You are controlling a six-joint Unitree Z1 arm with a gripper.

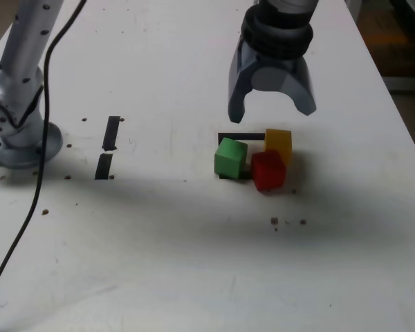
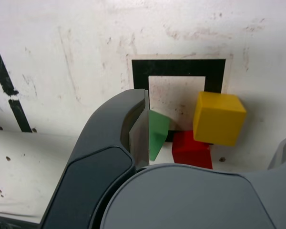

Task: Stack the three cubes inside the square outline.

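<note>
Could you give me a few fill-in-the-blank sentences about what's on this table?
1. The gripper hangs above the cubes with its jaws ____.
2. In the exterior view, the cube nearest the camera is ____.
3. The square outline is made of ____ tape.
4. The yellow cube leans on the ____ cube.

Missing words: open; red; black; red

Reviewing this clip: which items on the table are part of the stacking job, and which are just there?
Part of the job:
green cube
yellow cube
red cube
square outline
gripper, open above them

Just there:
two black tape strips
arm base
black cable
</note>
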